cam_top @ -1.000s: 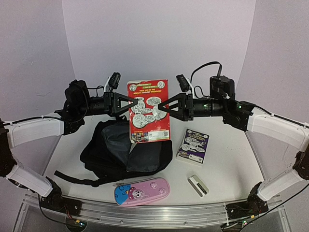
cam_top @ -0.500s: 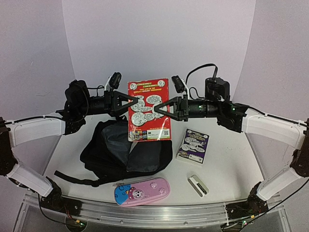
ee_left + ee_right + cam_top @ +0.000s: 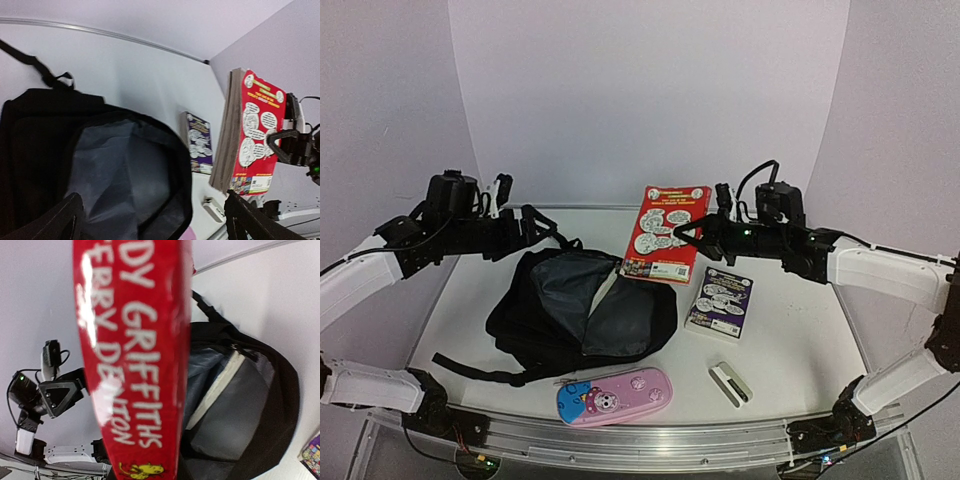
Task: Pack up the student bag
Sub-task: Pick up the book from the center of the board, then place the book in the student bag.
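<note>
The student bag (image 3: 575,315) was seen lying open on the desk (image 3: 800,330), left of centre, its grey lining exposed. The left end effector (image 3: 542,232) was spread wide and empty at the bag's far edge. The right end effector (image 3: 688,238) was clamped on a red book (image 3: 665,230), held tilted near the bag's far right corner.

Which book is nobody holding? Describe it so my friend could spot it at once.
Start at the big black backpack lying open in the middle. Just right of it, flat on the tabletop, lies the purple book. Unlike the red book held aloft by the right gripper, it is dark purple, smaller, and lies untouched.
</note>
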You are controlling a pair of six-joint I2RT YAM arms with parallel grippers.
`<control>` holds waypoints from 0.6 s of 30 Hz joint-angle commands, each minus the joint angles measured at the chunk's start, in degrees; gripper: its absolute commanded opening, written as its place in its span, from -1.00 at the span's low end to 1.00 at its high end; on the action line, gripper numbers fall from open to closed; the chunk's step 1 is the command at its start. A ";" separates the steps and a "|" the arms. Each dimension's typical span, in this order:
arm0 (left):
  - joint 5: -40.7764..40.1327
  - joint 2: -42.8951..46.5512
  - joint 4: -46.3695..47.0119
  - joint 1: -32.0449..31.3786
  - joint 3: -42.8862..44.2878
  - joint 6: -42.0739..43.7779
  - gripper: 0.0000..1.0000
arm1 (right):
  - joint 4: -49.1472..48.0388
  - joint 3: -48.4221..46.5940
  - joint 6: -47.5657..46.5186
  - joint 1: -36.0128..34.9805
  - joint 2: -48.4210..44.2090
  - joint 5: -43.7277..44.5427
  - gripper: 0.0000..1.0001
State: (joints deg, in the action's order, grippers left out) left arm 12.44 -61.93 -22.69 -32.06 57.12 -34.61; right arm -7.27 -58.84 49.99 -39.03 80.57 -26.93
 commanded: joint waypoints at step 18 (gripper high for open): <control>1.46 -6.77 5.86 2.62 -10.08 -2.95 0.27 | 2.12 3.45 4.20 -2.54 3.98 -8.36 -1.00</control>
State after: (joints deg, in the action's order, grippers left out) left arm 7.84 -68.78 -27.99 -29.62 48.43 -37.44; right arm -2.08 -55.64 52.91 -39.72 82.99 -31.85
